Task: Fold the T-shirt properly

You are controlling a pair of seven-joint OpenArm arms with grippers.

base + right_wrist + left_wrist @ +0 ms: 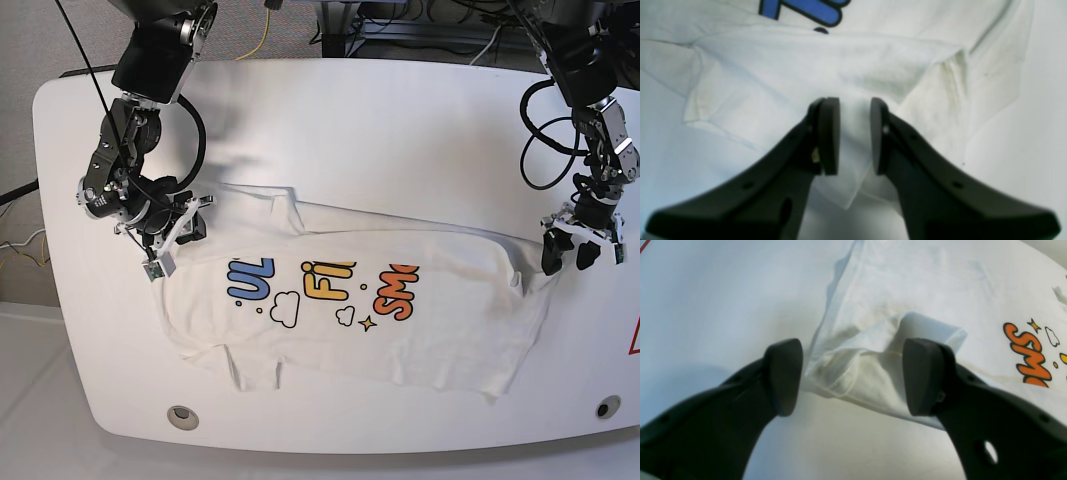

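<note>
T-shirt (340,320) is lying print-up across the middle of the white table (380,130), wrinkled, partly spread. Only parts of the blue, yellow and orange words are showing in the base view; a fold of white fabric is running along the upper edge and covering the rest. A sleeve is bunched at the shirt's near-left corner.

Left gripper (850,376) is sitting at the shirt's edge on the base view's right, jaws spread wide. Its fingers (783,376) are straddling a crumpled, folded-over flap of white fabric without pinching it: one finger is over bare table just beside the cloth, the other is over the shirt. The orange lettering is showing off to the side in the left wrist view.

Right gripper (855,133) is working the opposite end, on the base view's left. Its jaws are narrowed to a small gap with a ridge of white fabric running up between them. Whether the pads are actually clamping the cloth is not clear from the right wrist view. Blue lettering is visible just beyond the fold.
</note>
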